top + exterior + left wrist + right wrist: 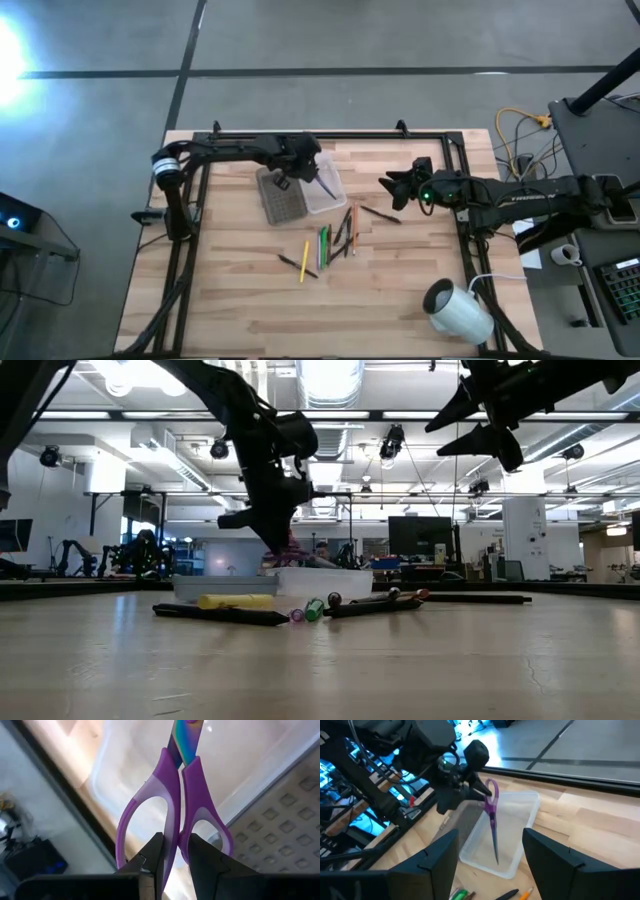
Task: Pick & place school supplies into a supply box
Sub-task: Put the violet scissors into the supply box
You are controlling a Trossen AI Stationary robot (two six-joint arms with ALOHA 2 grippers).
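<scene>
My left gripper (300,165) is shut on the purple-handled scissors (492,812) above the supply box, a clear tray (520,805) whose grey textured lid (280,198) lies beside it toward the table's left. The scissors hang with their blade (495,845) pointing down into the tray. Several pens and pencils (330,240) in yellow, green, orange and dark colours lie on the table nearer than the tray. My right gripper (390,188) hovers open, right of the tray, touching nothing. My left gripper pinches the scissors between its two fingers (152,852) by the handle loops' inner bars (174,820), where the loops meet. The fingers come from above, slanting down. The scissors hang lifted, shut, blade (182,740) down inside the tray; whether the tip touches the tray's floor I cannot tell.
A white cylinder-shaped container (458,312) lies near the table's near right corner. A black frame (330,135) runs along the table's far edge and sides. Bare wood (250,310) lies nearer than the pens.
</scene>
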